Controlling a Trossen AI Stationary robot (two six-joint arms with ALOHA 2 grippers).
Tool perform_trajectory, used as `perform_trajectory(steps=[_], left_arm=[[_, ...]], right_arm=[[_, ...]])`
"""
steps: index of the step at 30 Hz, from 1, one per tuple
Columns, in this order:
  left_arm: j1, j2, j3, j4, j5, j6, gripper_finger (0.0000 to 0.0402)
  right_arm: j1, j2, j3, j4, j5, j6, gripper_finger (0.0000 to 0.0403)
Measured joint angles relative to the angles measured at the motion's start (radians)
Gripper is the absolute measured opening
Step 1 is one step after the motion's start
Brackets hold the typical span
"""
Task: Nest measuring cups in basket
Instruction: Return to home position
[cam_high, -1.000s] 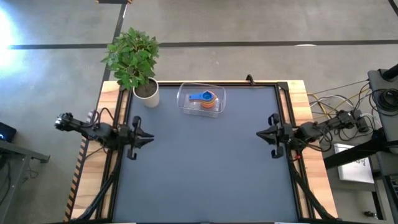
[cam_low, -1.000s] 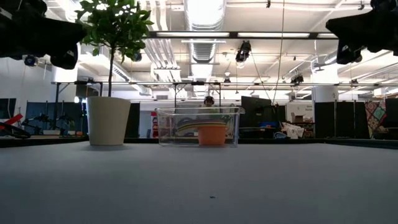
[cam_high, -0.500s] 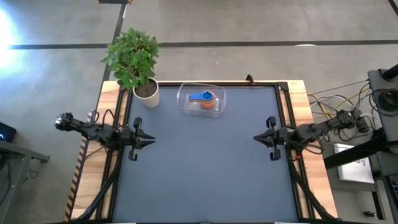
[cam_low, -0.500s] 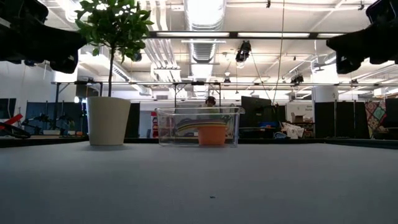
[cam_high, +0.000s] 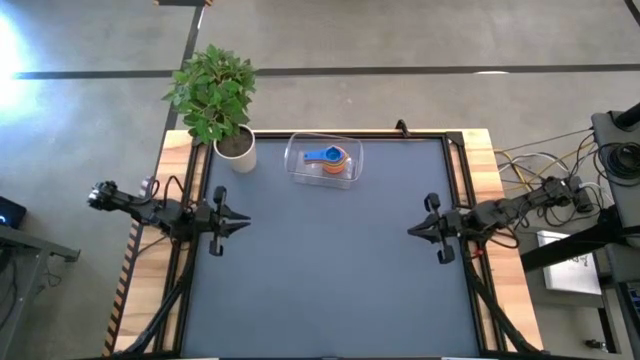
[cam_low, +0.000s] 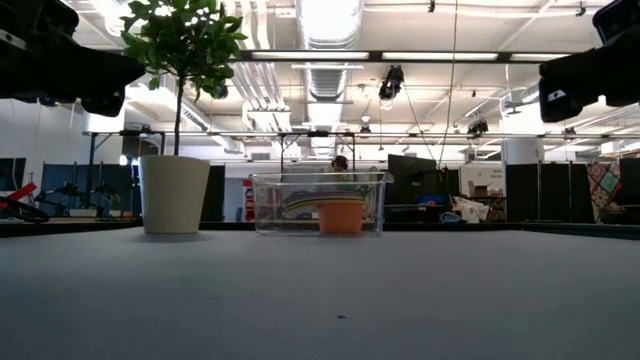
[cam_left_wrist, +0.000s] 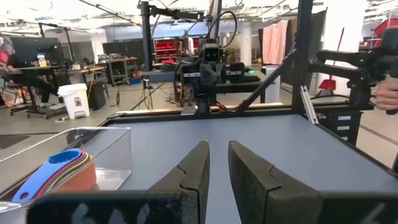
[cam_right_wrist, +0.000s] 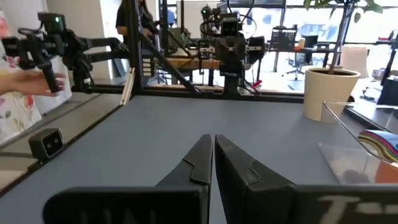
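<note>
The measuring cups (cam_high: 327, 157) sit nested in one stack inside the clear basket (cam_high: 300, 172), which stands at the table's far edge. The blue cup is on top and the orange one (cam_low: 341, 215) shows at the bottom. The fanned coloured handles (cam_left_wrist: 53, 171) show through the basket wall, and the cups (cam_right_wrist: 380, 144) also show in the right wrist view. My left gripper (cam_high: 246, 222) hovers over the table's left side, its fingers (cam_left_wrist: 198, 163) a narrow gap apart. My right gripper (cam_high: 410, 231) hovers over the right side, shut (cam_right_wrist: 214, 142). Both are far from the basket.
A white plant pot (cam_high: 237, 148) with a leafy plant stands at the far left corner, just left of the basket. The grey table top (cam_high: 330, 270) spreads between the two arms. A person's hand (cam_right_wrist: 38, 81) holding a dark device shows beyond the table's edge.
My right gripper has drifted a little toward the table's near edge and stayed shut. The basket and the cups have not moved.
</note>
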Motion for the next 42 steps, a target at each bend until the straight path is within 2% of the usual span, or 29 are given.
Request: perform_trajectory(steps=[42], left_arm=[[0.0, 0.002, 0.0, 0.002, -0.003, 0.0, 0.0041]], right_arm=[[0.0, 0.026, 0.0, -0.002, 0.001, -0.009, 0.0009]])
